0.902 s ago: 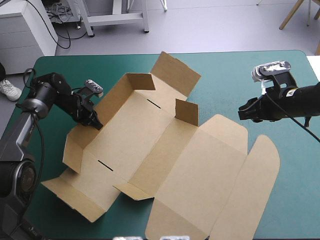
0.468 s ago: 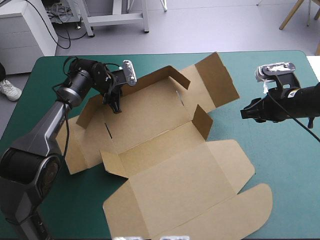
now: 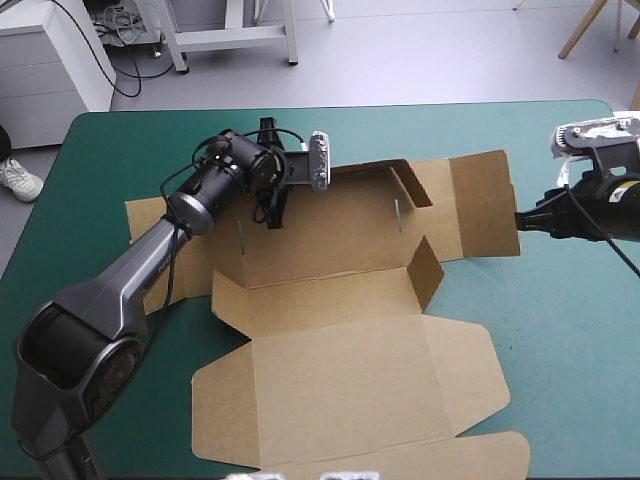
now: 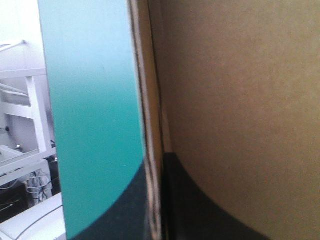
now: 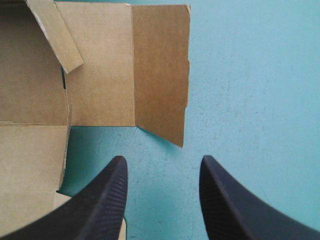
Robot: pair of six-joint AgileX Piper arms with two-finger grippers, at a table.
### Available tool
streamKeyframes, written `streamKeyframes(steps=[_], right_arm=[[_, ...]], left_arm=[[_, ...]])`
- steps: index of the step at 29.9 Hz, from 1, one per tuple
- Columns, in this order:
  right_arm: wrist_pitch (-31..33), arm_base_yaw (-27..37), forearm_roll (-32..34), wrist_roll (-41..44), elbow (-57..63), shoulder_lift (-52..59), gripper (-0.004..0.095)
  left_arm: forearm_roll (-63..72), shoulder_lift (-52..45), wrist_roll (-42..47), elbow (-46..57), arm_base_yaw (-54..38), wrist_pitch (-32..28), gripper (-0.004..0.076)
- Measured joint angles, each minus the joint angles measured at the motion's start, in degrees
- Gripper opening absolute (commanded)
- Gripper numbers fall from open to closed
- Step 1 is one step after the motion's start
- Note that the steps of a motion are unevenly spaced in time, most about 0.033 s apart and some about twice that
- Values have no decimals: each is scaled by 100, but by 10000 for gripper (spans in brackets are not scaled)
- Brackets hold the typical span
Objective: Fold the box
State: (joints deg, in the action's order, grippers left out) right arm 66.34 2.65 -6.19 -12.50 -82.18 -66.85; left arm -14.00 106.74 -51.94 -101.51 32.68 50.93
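The brown box (image 3: 340, 370) lies opened out across the table's middle, its lid flat toward the near edge. Its long far wall (image 3: 345, 182) stands raised, and a short side flap (image 3: 425, 270) stands up too. My left gripper (image 3: 272, 212) is shut on that far wall near its left end. In the left wrist view the board's edge (image 4: 151, 125) runs between the black fingers (image 4: 210, 210). My right gripper (image 3: 520, 222) hovers open just right of the box's flat right-hand flap (image 3: 485, 200). That flap (image 5: 160, 70) lies ahead of its parted fingertips (image 5: 162, 192).
The lid's tuck flap (image 3: 400, 455) reaches the table's near edge. The teal-green cover (image 3: 570, 340) shows to the right of the box and at the near left. My right arm sits close to the table's right edge.
My left gripper has swung toward the far middle with the wall in it. The box has turned with it, so its lid now points at the near edge. My right gripper drew back to the right.
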Motion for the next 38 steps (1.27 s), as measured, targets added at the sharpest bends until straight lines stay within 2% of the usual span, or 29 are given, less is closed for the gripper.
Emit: streamKeyframes(steps=[9, 12, 16, 24, 29, 33, 35, 38], right_arm=[[-332, 987, -500, -91, 0, 1, 413], [-337, 1196, -849, -233, 0, 1, 414], [-337, 1281, -1194, -378, 0, -32, 414], [-416, 1548, -1677, -639, 0, -154, 414], [-340, 1590, -1977, -791, 0, -335, 414], [-105, 1597, -2051, -823, -108, -593, 464], [38, 1597, -2050, -831, -235, -756, 508], [221, 1597, -2050, -836, -525, -1024, 521]], left_arm=[[-775, -634, 915, 74, 875, 27, -10], [-1194, -839, 1331, 350, 1099, -18, -10], [-2108, -1120, 2106, 1006, 1498, -232, -10], [-4453, -1776, 4507, 2615, 2385, -652, -10], [-4991, -1844, 5510, 3108, 2819, -453, -10], [-5612, -1881, 6326, 3405, 3166, -171, -10], [-5850, -1881, 6554, 3522, 3293, -102, -10], [-6029, -1881, 6734, 3597, 3382, -110, -10]])
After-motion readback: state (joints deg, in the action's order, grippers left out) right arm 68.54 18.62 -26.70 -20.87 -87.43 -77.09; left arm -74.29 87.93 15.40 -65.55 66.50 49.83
